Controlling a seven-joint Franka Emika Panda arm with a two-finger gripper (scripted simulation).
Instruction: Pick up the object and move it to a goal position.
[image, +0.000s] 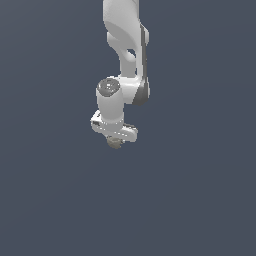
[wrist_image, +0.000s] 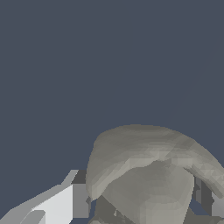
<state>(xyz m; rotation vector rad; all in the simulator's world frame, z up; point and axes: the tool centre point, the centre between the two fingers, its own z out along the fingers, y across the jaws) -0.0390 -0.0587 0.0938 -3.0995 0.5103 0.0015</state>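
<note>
My biggest worry is losing the object (image: 115, 143) on the way to the goal, which is not marked anywhere I can see. In the exterior view the lumpy grey-tan ball peeks out only a little beneath my pincer (image: 115, 140), and its rounded, uneven surface gives flat pads little to bite on. A quick swing or a sudden stop could, I judge, roll it out and drop it onto the plain dark ground.

My white arm (image: 125, 45) hangs down from above with the wrist pointing down. In the wrist view the object (wrist_image: 148, 179) fills the space between my two fingers (wrist_image: 65, 203), one on each side and apparently touching it. So I judge my pincer narrowed onto the ball, pinching it.
</note>
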